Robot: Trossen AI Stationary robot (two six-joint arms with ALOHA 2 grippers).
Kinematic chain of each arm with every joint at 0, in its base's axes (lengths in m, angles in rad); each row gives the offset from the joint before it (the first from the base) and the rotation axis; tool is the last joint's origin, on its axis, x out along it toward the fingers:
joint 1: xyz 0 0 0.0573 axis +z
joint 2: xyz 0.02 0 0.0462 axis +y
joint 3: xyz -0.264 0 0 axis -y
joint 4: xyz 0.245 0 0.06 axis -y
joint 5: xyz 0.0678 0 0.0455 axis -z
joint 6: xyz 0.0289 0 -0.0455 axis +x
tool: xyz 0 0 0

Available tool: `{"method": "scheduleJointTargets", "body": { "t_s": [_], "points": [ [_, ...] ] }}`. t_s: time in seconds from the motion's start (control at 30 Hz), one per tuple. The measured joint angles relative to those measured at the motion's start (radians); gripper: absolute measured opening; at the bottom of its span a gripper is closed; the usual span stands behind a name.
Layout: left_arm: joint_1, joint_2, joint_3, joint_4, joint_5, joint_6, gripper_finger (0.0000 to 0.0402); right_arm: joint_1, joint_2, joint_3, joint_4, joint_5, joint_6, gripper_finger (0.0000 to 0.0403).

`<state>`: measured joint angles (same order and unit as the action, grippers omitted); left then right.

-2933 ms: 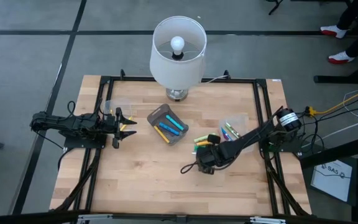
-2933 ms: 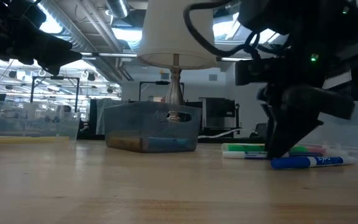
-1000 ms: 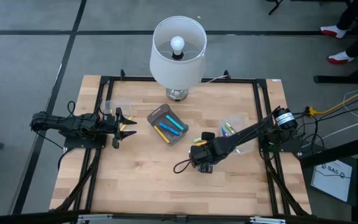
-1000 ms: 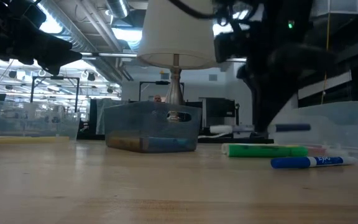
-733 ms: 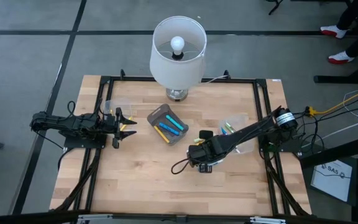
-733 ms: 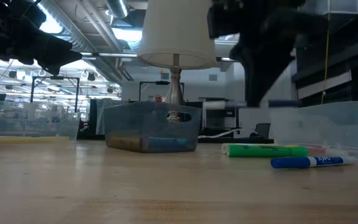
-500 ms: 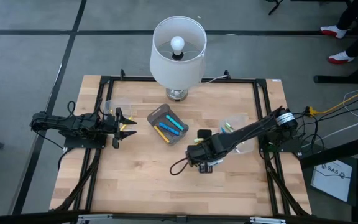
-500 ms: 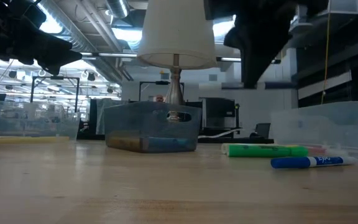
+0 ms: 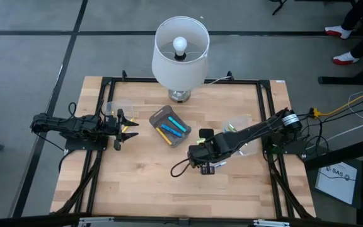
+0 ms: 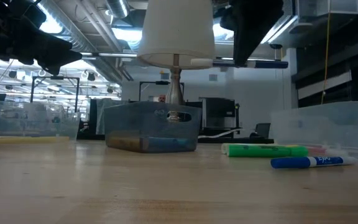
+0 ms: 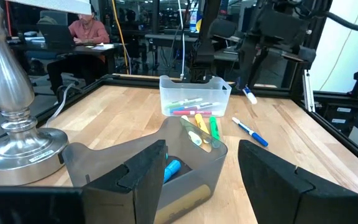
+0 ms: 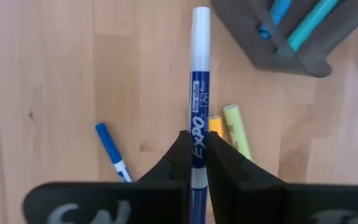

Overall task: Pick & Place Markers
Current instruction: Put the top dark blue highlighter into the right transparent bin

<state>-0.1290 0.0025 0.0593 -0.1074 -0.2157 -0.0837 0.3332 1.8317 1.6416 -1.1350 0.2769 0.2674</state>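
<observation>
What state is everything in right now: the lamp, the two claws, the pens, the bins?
Lamp: lit, upright.
Right gripper: shut on the blue Expo marker, held above the table.
Left gripper: open, empty, at the table's left side.
Grey bin: open-topped, holding markers.
Green marker: lying on the table.
Loose blue marker: lying on the table.

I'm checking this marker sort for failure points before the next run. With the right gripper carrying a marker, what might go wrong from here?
The right gripper pinches the blue Expo marker near one end, so it may pivot or slip. The grey bin is narrow and already holds markers; a drop might miss.
</observation>
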Motion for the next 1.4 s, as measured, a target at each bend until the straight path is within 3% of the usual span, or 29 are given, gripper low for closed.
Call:
{"method": "scheduleJointTargets", "body": {
  "t_s": [1.4],
  "points": [
    [0.000,0.000,0.000,0.000,0.000,0.000,0.0196,0.100,-0.016,0.003,-0.221,0.270,0.674,0.0026]
  ]
}}
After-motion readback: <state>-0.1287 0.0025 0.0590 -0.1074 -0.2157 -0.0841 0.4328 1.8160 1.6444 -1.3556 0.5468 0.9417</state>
